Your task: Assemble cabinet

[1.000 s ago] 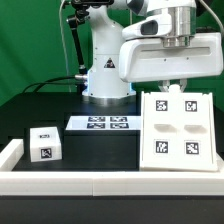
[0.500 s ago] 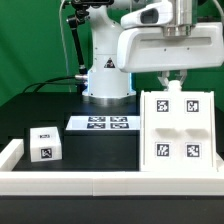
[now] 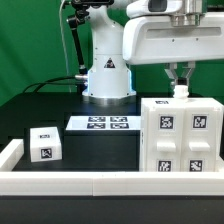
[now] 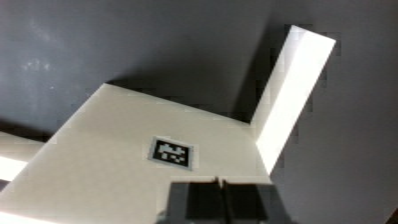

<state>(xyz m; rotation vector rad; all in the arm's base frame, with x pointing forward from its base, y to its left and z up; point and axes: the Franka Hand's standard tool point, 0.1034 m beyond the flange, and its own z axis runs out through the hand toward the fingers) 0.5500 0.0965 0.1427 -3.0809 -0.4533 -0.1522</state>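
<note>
The large white cabinet box (image 3: pixel 181 137) stands at the exterior view's right, its front face with several square tags turned toward the camera. My gripper (image 3: pixel 181 90) hangs straight down over a small white piece standing on its top, fingers pressed together at that piece. In the wrist view the dark fingers (image 4: pixel 199 203) sit tight together at the edge of a white box face (image 4: pixel 134 125) with one tag, and a low white rail lies beside it. The small white cube (image 3: pixel 43 144) with tags sits on the black table at the exterior view's left, apart from the gripper.
The marker board (image 3: pixel 103 123) lies flat in front of the robot base (image 3: pixel 106 75). A long white border rail (image 3: pixel 70 183) runs along the near table edge and turns up the left side. Green backdrop behind.
The gripper has risen and shifted to the exterior view's right. The cabinet box has tipped up with it, and its tagged face now stands more upright and nearer the camera.
</note>
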